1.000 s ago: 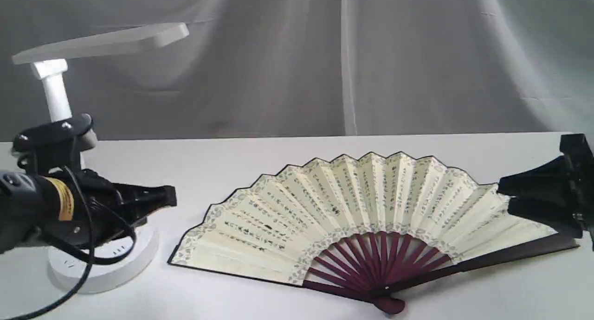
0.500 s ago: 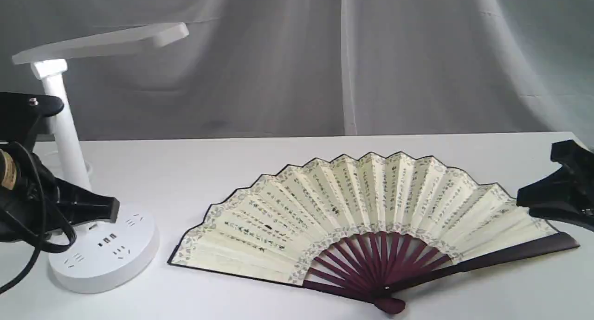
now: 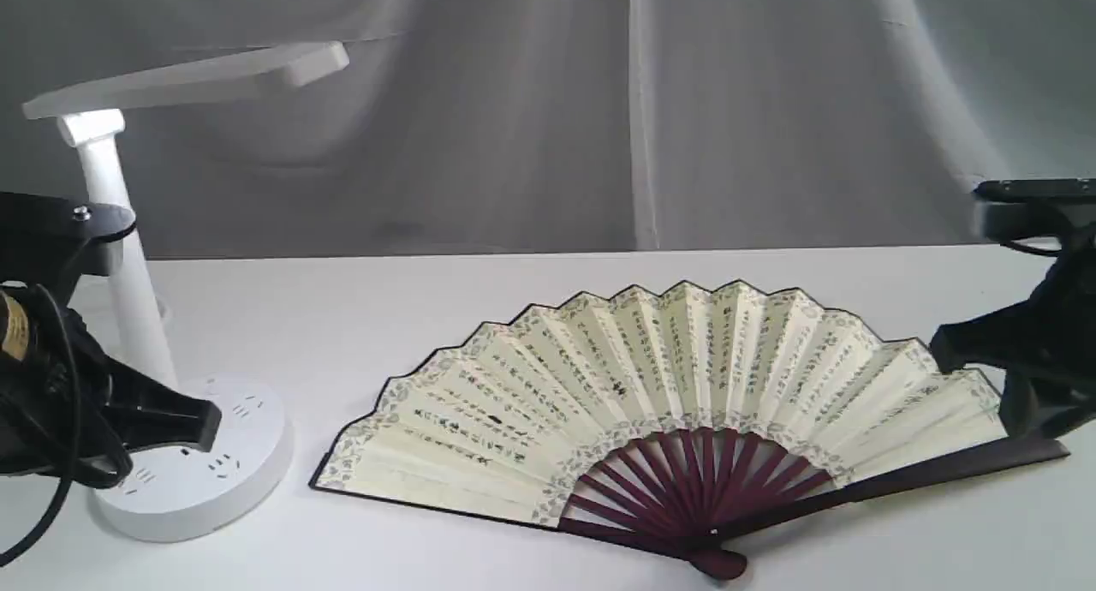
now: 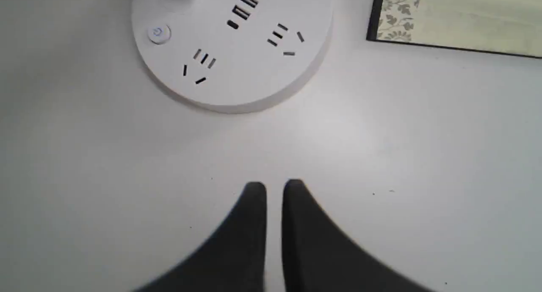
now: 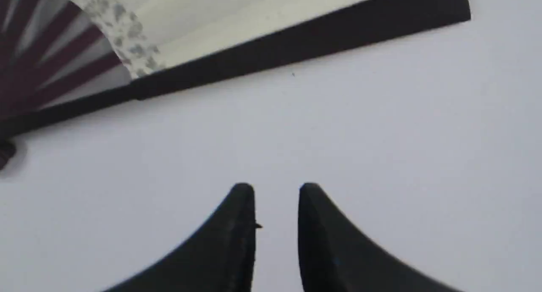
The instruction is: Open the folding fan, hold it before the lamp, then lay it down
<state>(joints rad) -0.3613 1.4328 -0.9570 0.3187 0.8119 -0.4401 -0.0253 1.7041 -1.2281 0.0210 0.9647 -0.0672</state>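
The right hand [image 5: 276, 190] hangs over the bare white desk [image 5: 381, 135], its two dark fingers [image 5: 237, 228] slightly apart with nothing between them. Beyond the fingertips, not touching them, lies the folding fan [image 5: 237, 17]: dark outer guard [image 5: 305, 44], cream leaf, maroon ribs [image 5: 63, 70].

**White table, grey drape**

A white table [image 3: 479, 291] filled the lower half of the exterior view. Its top was smooth and matte, and its far edge ran level from side to side. Behind that edge hung a pale grey cloth backdrop [image 3: 813, 103], which rose out of the top of the picture. The cloth fell in broad soft folds, and one straight vertical crease [image 3: 634, 111] stood near its middle. In the wrist views the table looked plain, marked only by a few tiny dark specks [image 4: 373, 194]
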